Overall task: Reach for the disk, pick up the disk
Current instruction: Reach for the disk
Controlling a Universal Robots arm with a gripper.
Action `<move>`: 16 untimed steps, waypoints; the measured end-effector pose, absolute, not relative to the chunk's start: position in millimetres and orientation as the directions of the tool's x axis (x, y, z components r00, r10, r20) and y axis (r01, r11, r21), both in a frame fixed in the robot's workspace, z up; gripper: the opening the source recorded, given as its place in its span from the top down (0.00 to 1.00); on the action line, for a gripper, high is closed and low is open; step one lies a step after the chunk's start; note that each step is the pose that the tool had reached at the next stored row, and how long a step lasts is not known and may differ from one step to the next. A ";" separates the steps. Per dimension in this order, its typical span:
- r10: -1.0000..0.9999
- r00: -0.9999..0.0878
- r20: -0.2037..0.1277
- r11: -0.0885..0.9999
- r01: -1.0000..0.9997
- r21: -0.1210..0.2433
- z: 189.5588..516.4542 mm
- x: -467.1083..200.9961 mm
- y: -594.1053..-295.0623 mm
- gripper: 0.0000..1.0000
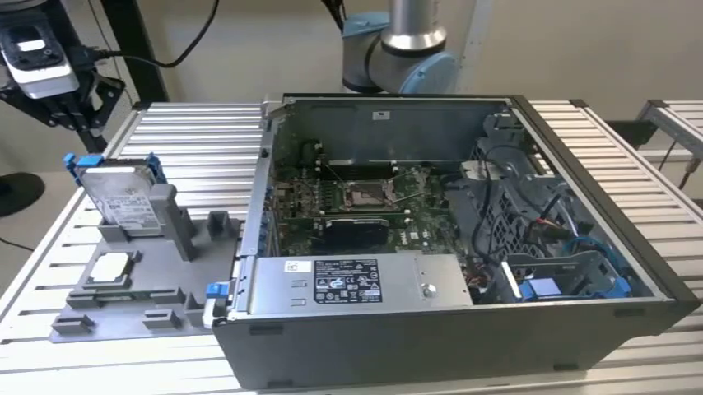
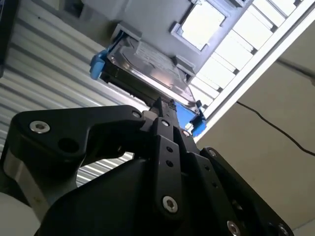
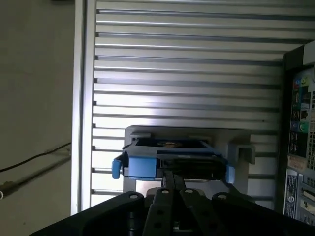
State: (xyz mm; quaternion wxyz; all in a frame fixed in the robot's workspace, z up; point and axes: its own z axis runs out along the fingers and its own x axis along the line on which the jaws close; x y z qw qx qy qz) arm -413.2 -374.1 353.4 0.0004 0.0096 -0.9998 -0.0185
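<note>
One gripper is seen high at the exterior view's left, above the disk and apart from it. Its two fingers are pressed together and nothing is pinched between them; this is shown in both wrist views, where the closed tips are pointed toward the disk. The disk is stood on its edge, a little tilted, in a slot at the far end of a grey fixture, and its blue rails are seen at both sides. In the second wrist view the gripper is placed before the disk, whose labelled face is turned away from the fingers. The fixture is laid on a slatted table. A white chip is laid flat on the fixture, nearer than the disk. Just beside the fixture, at the exterior view's right, an open computer case is set, and a silver box is mounted along its near side.
</note>
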 end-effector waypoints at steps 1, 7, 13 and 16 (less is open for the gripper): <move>-0.019 -1.000 0.001 0.999 -0.019 0.037 353.4 -416.7 -374.1 1.00; -0.019 -1.000 0.000 0.999 -0.019 0.036 353.0 -432.1 -374.1 1.00; -0.019 -1.000 0.001 0.999 -0.019 0.036 353.0 -433.6 -374.1 1.00; -0.020 -1.000 0.001 0.999 -0.020 0.036 353.0 -433.6 -374.1 1.00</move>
